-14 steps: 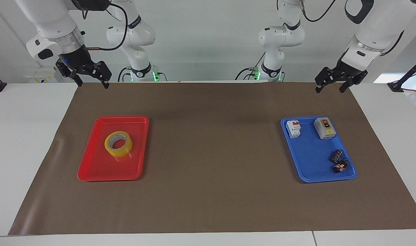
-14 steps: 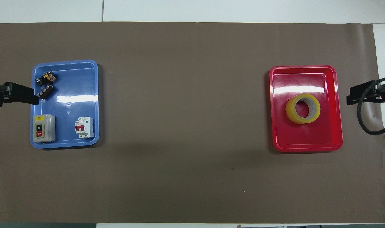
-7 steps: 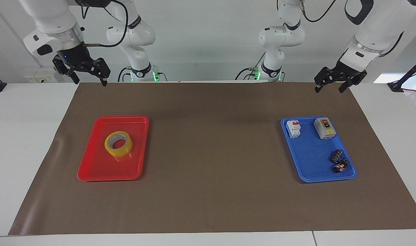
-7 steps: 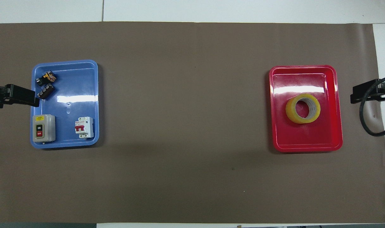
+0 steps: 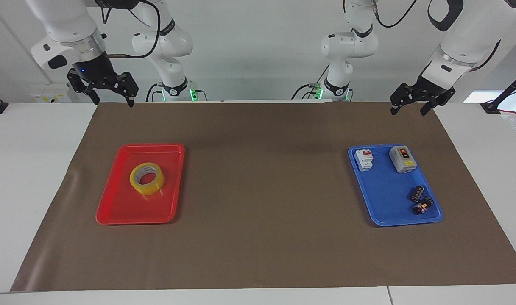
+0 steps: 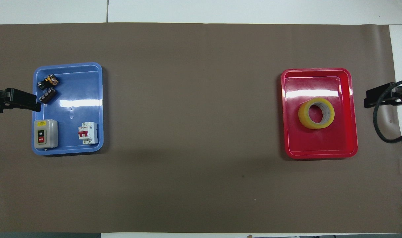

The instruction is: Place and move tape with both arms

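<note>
Right tool (image 5: 112,96) barely shifted, both tools seemingly spread, empty, tape (image 5: 147,178) unobstructed in red tray (image 5: 113,207).

A white table (image 5: 24,178) carries a brown mat (image 5: 262,190) across mid-frame. On the mat sit a red tray (image 5: 113,207), frame-left, and a blue tray (image 5: 385,199), frame-right.

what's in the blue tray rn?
The blue tray holds a grey ON/OFF switch box, a white breaker with red levers, and two small dark parts. The left end effector overhangs its rim, hiding a sliver there.
</note>
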